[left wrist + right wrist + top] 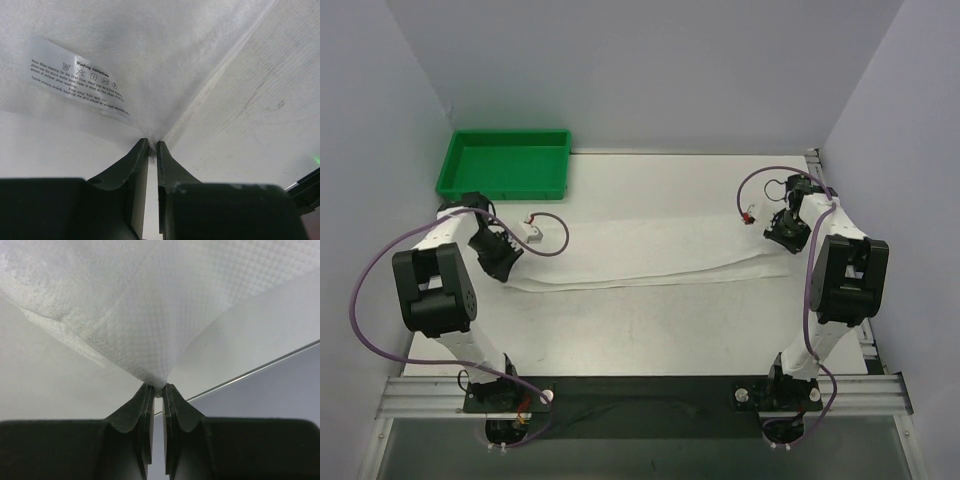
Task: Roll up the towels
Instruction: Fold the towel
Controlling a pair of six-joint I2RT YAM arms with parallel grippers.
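Towel (650, 255) lies as a long flat strip across mid tabletop (650, 335), nearly edge to edge. Left gripper (152, 146): jaws pinched almost closed on a left-end corner, right beside the care label (80, 82). Right gripper (157, 389): same, jaws clamped on a thin corner at the right end, near the tabletop edge. Gripping both ends probably keeps the strip taut and square for an even roll. Green tray (505, 165) sits far-left, apart from the cloth
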